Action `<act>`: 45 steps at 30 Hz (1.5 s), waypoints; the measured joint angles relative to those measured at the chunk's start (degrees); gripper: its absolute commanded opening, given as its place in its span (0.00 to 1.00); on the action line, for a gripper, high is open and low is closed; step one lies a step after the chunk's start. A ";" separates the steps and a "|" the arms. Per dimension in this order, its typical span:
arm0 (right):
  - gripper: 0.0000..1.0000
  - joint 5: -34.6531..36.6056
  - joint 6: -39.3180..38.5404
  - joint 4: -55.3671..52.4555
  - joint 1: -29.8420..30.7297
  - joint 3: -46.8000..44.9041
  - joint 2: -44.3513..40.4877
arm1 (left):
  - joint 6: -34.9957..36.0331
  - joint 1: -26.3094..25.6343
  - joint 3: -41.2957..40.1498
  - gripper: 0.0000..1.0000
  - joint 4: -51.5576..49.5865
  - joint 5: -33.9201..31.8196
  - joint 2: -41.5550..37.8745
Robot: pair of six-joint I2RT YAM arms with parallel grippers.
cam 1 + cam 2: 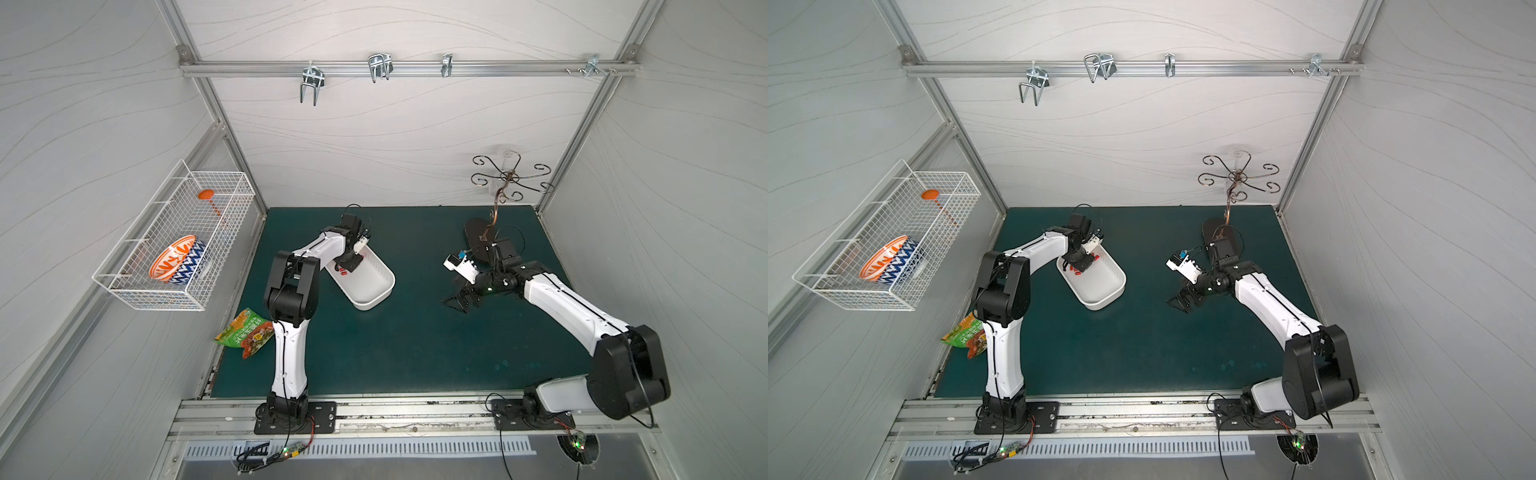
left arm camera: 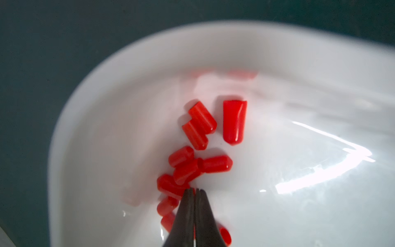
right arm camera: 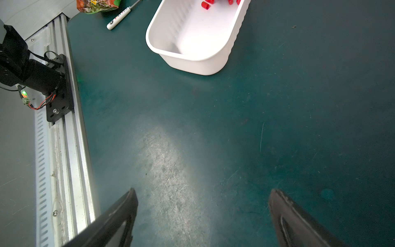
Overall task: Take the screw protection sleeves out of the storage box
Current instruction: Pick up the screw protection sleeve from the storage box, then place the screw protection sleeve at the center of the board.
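About 10 red screw protection sleeves (image 2: 186, 171) lie clustered at the far-left end of the white storage box (image 2: 128, 85) (left of centre on the green worktop (image 1: 415, 340)). The left fingers (image 2: 183, 213), pressed together, dip among them. The right fingers (image 3: 119, 216), spread, hang over the worktop well to the right. A snack packet (image 1: 245, 338) lies near-left.

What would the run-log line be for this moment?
left gripper: shut, tips among screw protection sleeves inside storage box | right gripper: open, empty, over green mat | sleeves outside box: none seen
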 measured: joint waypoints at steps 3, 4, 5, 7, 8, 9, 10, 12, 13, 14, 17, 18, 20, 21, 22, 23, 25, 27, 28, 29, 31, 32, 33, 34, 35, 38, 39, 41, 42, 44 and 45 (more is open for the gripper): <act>0.99 -0.02 0.00 -0.02 0.00 0.00 0.00 | 0.00 0.17 -0.72 0.00 -0.11 0.70 -1.73; 0.99 -0.02 0.00 -0.02 0.00 0.02 0.00 | 0.00 0.17 -0.90 0.00 -0.20 1.07 -2.43; 0.99 -0.02 0.00 -0.02 0.00 0.02 0.00 | 0.00 0.17 -1.05 0.00 -0.35 1.40 -3.02; 0.99 0.00 -0.04 -0.02 0.00 0.02 0.02 | -0.02 0.17 -1.46 0.00 -0.74 2.60 -4.42; 0.99 0.02 -0.04 -0.02 0.00 0.02 0.02 | -0.04 0.17 -1.81 0.00 -1.01 3.15 -5.20; 0.99 0.04 -0.07 -0.02 0.00 0.02 0.02 | -0.11 0.17 -2.19 0.00 -1.18 3.80 -5.90; 0.99 0.09 -0.11 -0.02 0.00 0.02 0.02 | -0.15 0.17 -2.69 0.00 -1.57 4.55 -6.84; 0.99 0.17 -0.26 -0.02 0.00 0.02 0.02 | -0.28 0.17 -3.89 0.00 -1.99 6.01 -8.83; 0.99 0.22 -0.35 0.00 0.00 0.02 0.02 | -0.42 0.17 -4.63 0.00 -2.36 6.82 -10.05; 0.99 0.33 -0.42 0.00 0.00 0.02 0.02 | -0.55 0.17 -5.31 0.00 -2.69 7.72 -11.23; 0.99 0.96 -0.48 0.04 -0.09 0.02 0.02 | -0.63 0.17 -7.50 0.00 -3.17 10.25 -14.78; 0.99 1.11 -0.48 0.04 -0.28 0.02 0.02 | -0.63 0.17 -7.96 0.00 -3.50 10.99 -15.67; 0.99 1.27 -0.44 -0.07 -0.59 0.13 0.02 | -0.66 0.17 -8.52 0.00 -4.44 12.94 -17.25; 0.99 1.29 -0.44 -0.37 -0.72 0.44 0.02 | -0.68 0.17 -8.61 0.00 -4.83 13.66 -17.70; 0.99 1.25 -0.44 -0.94 -0.79 1.14 0.15 | -0.70 0.17 -8.72 0.00 -5.05 14.60 -18.23; 0.99 1.20 -0.48 -1.70 -0.79 2.45 0.42 | -0.76 0.17 -8.87 0.00 -5.11 15.41 -18.69; 0.99 1.05 -1.07 -2.84 -0.79 5.60 1.57 | -0.85 0.15 -9.05 0.00 -5.44 16.72 -19.41; 0.99 0.76 -1.57 -3.72 -0.79 9.16 3.21 | -0.98 0.11 -9.05 0.00 -6.10 18.03 -19.96; 0.99 0.57 -1.77 -3.82 -0.79 10.64 4.07 | -1.01 0.09 -9.05 0.00 -6.51 18.67 -20.22; 0.99 0.13 -1.97 -3.69 -0.79 11.63 4.74 | -0.98 -0.02 -9.05 0.00 -6.84 19.17 -20.46; 0.99 -0.48 -2.27 -3.52 -0.79 11.78 5.25 | -0.61 -0.50 -9.05 0.00 -7.56 19.63 -20.79; 0.99 -0.70 -2.40 -3.43 -0.81 11.47 5.35 | -0.44 -0.90 -8.96 0.00 -8.17 19.80 -20.87; 0.99 -0.92 -2.49 -3.19 -0.85 11.06 5.40 | -0.26 -1.44 -8.68 0.00 -8.96 19.98 -20.87; 0.99 -1.16 -2.49 -2.89 -1.07 10.45 5.40 | -0.04 -2.05 -8.20 0.00 -9.92 20.20 -20.87; 0.99 -1.46 -2.47 -2.62 -1.22 9.94 5.40 | 0.13 -2.91 -7.52 0.00 -10.80 20.44 -20.87; 0.99 -1.90 -2.10 -1.95 -2.16 8.74 5.31 | 0.66 -5.35 -4.87 0.00 -13.07 21.20 -20.87; 0.99 -1.90 -1.55 -1.66 -2.80 8.31 5.14 | 0.98 -6.69 -3.34 0.00 -14.08 21.68 -20.83; 0.99 -1.90 -0.94 -1.44 -4.07 7.87 4.63 | 1.29 -9.18 -0.66 0.00 -15.02 22.62 -20.61; 0.99 -1.88 -0.57 -1.38 -4.63 7.82 4.37 | 1.40 -10.27 0.52 0.00 -15.26 23.17 -20.28; 0.99 -1.86 0.61 -1.42 -5.95 7.85 3.65 | 1.55 -12.85 3.69 0.00 -15.69 24.33 -18.49; 0.99 -1.84 1.03 -1.60 -6.49 7.85 3.28 | 1.55 -13.90 5.31 0.00 -15.98 24.79 -17.27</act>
